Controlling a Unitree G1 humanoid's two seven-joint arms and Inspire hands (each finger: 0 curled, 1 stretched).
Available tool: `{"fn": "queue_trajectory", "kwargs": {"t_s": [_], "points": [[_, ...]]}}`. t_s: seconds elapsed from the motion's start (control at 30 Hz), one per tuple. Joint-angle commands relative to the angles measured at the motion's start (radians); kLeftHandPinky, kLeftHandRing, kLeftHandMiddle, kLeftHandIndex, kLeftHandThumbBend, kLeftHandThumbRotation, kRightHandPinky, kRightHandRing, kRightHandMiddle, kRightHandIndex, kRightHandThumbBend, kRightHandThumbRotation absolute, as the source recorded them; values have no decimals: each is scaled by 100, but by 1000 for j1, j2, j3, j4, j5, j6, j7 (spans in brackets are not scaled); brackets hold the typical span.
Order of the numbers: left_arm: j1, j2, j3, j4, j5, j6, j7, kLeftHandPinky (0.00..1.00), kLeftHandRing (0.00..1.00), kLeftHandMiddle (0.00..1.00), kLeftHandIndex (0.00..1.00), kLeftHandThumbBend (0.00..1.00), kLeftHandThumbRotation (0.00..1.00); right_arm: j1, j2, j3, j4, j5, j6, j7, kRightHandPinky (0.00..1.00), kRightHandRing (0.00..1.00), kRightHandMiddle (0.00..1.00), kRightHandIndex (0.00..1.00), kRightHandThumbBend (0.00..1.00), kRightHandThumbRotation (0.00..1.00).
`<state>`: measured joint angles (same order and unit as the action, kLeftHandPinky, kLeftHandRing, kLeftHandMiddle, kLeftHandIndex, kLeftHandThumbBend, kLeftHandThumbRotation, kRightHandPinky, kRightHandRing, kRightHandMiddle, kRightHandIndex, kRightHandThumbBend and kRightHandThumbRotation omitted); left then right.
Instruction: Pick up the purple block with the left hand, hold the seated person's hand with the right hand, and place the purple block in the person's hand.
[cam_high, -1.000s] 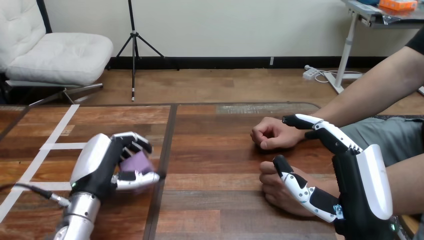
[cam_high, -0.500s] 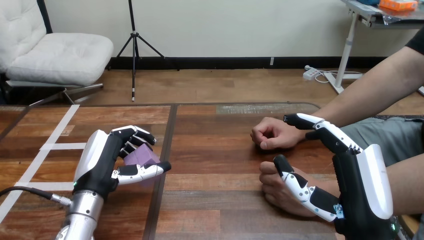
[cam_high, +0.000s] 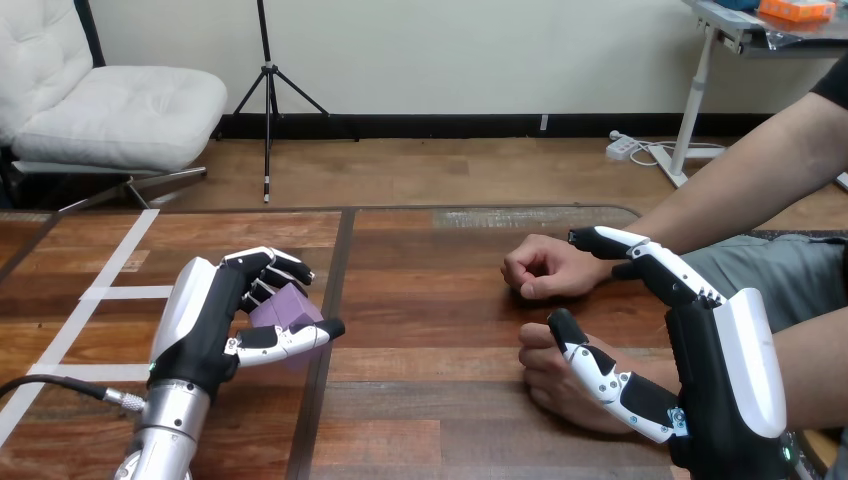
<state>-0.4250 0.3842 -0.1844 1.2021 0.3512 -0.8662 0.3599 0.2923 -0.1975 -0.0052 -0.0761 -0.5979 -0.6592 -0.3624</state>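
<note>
The purple block (cam_high: 287, 305) sits in my left hand (cam_high: 205, 325) at the table's left, just above the wood; the fingers curl over its top and the thumb crosses its front. At the right, my right hand (cam_high: 725, 370) stands on edge with nearly straight fingers. Its thumb lies across the person's nearer hand (cam_high: 548, 385), which rests on the table with its wrist hidden behind my palm. My fingertips (cam_high: 600, 240) reach up beside the wrist of the person's farther hand (cam_high: 538, 268), a loose fist on the table.
White tape lines (cam_high: 110, 293) cross the table's left part. A dark seam (cam_high: 335, 290) runs front to back just right of my left hand. Bare wood lies between the block and the person's hands.
My left hand has risen a little and shifted right with the purple block, and its thumb has stretched further out. The right hand and the person's hands have stayed put.
</note>
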Motion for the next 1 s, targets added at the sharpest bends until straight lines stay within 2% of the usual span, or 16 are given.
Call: {"fn": "queue_trajectory", "kwargs": {"t_s": [0.0,0.3,0.6,0.8,0.97], "points": [[-18,-1,24,-55,-10,-24,7,34,41,50,55,69,19,-34,-7,-6,-50,13,1,7,66,73,74,73,45,29],[-5,-19,52,-64,-53,-50,-30,34,41,50,54,71,17,-37,-9,-9,-45,8,-2,0,66,74,74,73,45,29],[17,-51,97,-87,-147,-78,-137,35,42,50,53,75,16,-38,-15,-15,-53,2,14,6,66,74,75,73,46,30],[37,-79,127,-109,-219,-113,-222,36,43,51,53,78,15,-33,-23,-23,-77,-4,49,25,66,74,75,74,48,31],[57,-112,152,-138,-297,-138,-305,37,43,51,52,80,14,-22,-36,-39,-122,-32,122,65,66,74,77,76,51,31]]}}
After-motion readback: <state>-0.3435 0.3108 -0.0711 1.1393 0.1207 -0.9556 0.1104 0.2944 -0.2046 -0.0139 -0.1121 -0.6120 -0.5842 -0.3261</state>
